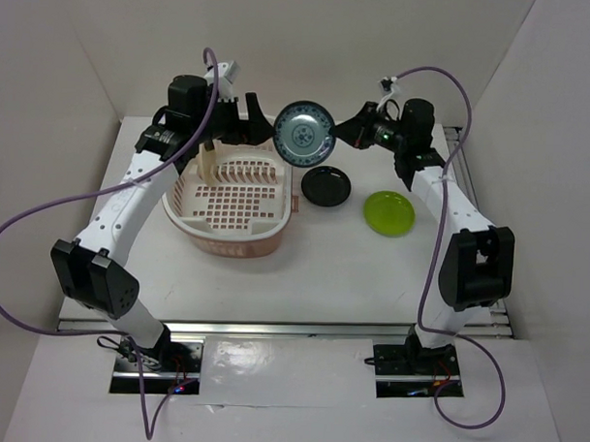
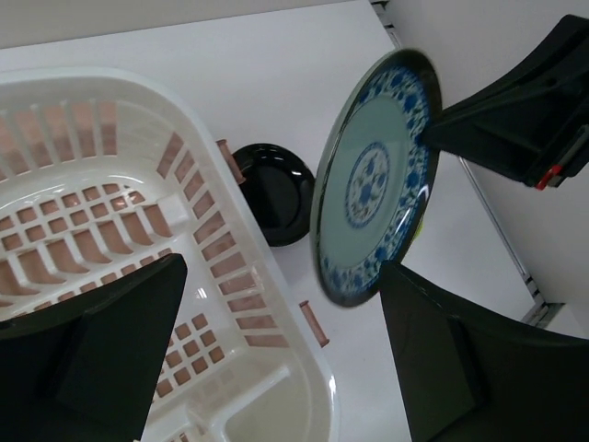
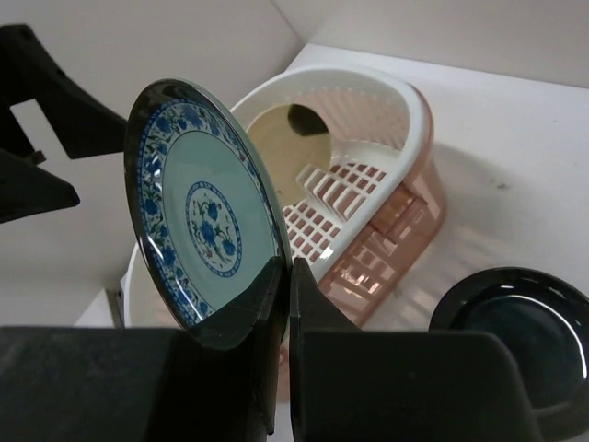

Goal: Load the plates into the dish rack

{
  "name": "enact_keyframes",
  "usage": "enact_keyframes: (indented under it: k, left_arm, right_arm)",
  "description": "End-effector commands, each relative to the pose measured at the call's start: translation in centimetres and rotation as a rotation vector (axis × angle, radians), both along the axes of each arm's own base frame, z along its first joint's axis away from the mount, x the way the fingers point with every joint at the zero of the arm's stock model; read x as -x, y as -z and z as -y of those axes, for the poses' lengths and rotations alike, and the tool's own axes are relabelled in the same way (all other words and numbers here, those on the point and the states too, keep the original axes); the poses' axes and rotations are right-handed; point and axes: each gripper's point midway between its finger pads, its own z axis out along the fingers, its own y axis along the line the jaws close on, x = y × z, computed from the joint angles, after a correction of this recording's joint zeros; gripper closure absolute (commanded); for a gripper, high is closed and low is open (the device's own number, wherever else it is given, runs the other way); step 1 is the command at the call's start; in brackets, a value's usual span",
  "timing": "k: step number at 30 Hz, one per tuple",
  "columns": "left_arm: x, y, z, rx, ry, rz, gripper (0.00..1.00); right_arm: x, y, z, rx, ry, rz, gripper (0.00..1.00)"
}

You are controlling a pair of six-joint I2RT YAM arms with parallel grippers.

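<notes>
Right gripper [image 3: 283, 276]: clenched on the rim of the blue-green patterned plate [image 1: 304, 132], 1 finger on each face, gripping the plate's right side as seen from above.
Blue-green patterned plate: lifted clear of the table [image 1: 273, 288] and standing on edge, patterned face turned toward the near edge. It hangs between the 2 grippers, over the far part of the table just beyond the right end of the dish rack [image 1: 226, 240].
Left gripper [image 1: 252, 123]: released, jaws spread wide, just left of the held plate. Whether a finger touches the rim cannot be told.
Dish rack: rests on the table left of centre, nearer the far edge, lattice bottom down and open top up.
Cream plate [image 3: 276, 152]: inside the rack, standing on edge at its far left end, dark spot near the top.
Black plate [image 1: 326, 186]: flat on the table, just beside the rack's right end.
Lime green plate [image 1: 388, 213]: flat on the table, right of the black plate and near it, toward the right edge.
</notes>
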Motion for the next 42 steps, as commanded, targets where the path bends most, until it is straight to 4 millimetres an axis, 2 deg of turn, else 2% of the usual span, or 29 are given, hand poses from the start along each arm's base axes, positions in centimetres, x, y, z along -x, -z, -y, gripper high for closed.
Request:
enact_keyframes:
  k: [1, 2, 4, 5, 7, 9, 10, 13, 16, 20, 21, 22, 24, 26, 27, 30, 31, 32, 33, 34, 35, 37, 39, 41, 42]
  left_arm:
    - [-0.2, -3.5, 1.9, 0.079, 0.062, 0.093, 0.01]
    - [-0.2, -3.5, 1.9, 0.079, 0.062, 0.093, 0.03]
    - [-0.3, -3.1, 2.3, 0.077, 0.071, 0.084, 0.08]
    - [-0.3, -3.3, 2.4, 0.079, 0.071, 0.093, 0.11]
    - [-0.6, -2.0, 2.4, 0.072, 0.071, 0.066, 0.22]
    - [-0.5, -1.7, 2.7, 0.069, 0.071, 0.065, 0.34]
    - [-0.5, -1.7, 2.7, 0.069, 0.071, 0.065, 0.37]
    - [-0.5, -1.0, 2.9, 0.069, 0.079, 0.054, 0.37]
    - [-0.3, -1.0, 3.0, 0.078, 0.086, 0.047, 0.31]
    - [-0.4, -0.3, 3.0, 0.075, 0.085, 0.037, 0.31]
    - [-0.4, -0.3, 3.0, 0.075, 0.085, 0.037, 0.34]
    - [-0.3, 0.1, 3.0, 0.072, 0.085, 0.027, 0.34]
    - [-0.3, 0.1, 3.0, 0.072, 0.085, 0.027, 0.47]
    - [-0.3, 0.1, 3.0, 0.072, 0.085, 0.027, 0.55]
    - [-0.5, 0.6, 3.1, 0.070, 0.085, 0.018, 0.71]
    - [-0.7, 0.2, 2.9, 0.065, 0.074, 0.013, 0.90]
    - [-0.9, 0.4, 3.0, 0.062, 0.074, 0.005, 1.00]
    - [-1.1, 0.5, 2.9, 0.057, 0.065, -0.003, 1.00]
    - [-1.2, -0.1, 2.7, 0.046, 0.059, 0.010, 1.00]
    - [-1.1, -0.4, 2.7, 0.046, 0.059, 0.011, 1.00]
    - [-1.4, -0.6, 2.2, 0.029, 0.032, 0.024, 1.00]
    - [-1.8, -1.4, 1.4, 0.002, -0.016, 0.041, 1.00]
    - [-2.6, -3.2, -0.9, -0.050, -0.140, 0.099, 1.00]
    - [-3.1, -3.8, -3.0, -0.103, -0.242, 0.129, 1.00]
    - [-3.5, -5.3, -4.8, -0.146, -0.327, 0.180, 1.00]
  right_arm:
    - [1.4, -1.0, -0.1, 0.042, -0.036, 0.041, 1.00]
    - [1.9, -1.5, -0.7, 0.040, -0.050, 0.053, 1.00]
    - [2.4, -1.1, -0.8, 0.032, -0.058, 0.029, 1.00]
    - [3.1, -2.0, -1.0, 0.015, -0.085, 0.046, 1.00]
    - [4.1, -2.4, -1.8, -0.031, -0.127, 0.043, 1.00]
    - [4.3, -2.6, -2.3, -0.041, -0.137, 0.042, 1.00]
    - [4.5, -2.6, -2.8, -0.041, -0.148, 0.042, 1.00]
    - [4.8, -2.6, -2.9, -0.068, -0.159, 0.026, 1.00]
    - [5.0, -3.2, -3.5, -0.093, -0.182, 0.024, 1.00]
    - [5.4, -3.7, -4.4, -0.100, -0.210, 0.026, 1.00]
    - [5.2, -3.3, -4.5, -0.099, -0.210, 0.017, 1.00]
    - [5.4, -3.9, -4.9, -0.108, -0.220, 0.027, 1.00]
    - [5.6, -3.9, -4.9, -0.107, -0.229, 0.027, 1.00]
    - [5.6, -3.8, -5.4, -0.114, -0.238, 0.022, 1.00]
    - [5.6, -4.0, -5.4, -0.114, -0.238, 0.021, 1.00]
    - [5.0, -3.4, -5.3, -0.101, -0.218, 0.017, 1.00]
    - [5.1, -3.4, -5.6, -0.101, -0.216, 0.017, 1.00]
    - [4.8, -2.7, -5.7, -0.098, -0.215, -0.003, 1.00]
    - [4.8, -2.7, -5.6, -0.093, -0.215, 0.005, 0.93]
    - [4.5, -2.7, -5.5, -0.094, -0.196, 0.006, 0.67]
    - [4.0, -2.5, -5.3, -0.092, -0.165, -0.005, 0.01]
    - [3.7, -1.7, -4.9, -0.069, -0.124, -0.020, 0.00]
    - [3.0, -1.1, -4.1, -0.031, -0.058, -0.024, 0.00]
    - [2.4, -0.8, -3.5, -0.014, 0.001, -0.034, 0.00]
    - [2.0, -0.3, -2.8, 0.002, 0.023, -0.043, 0.00]
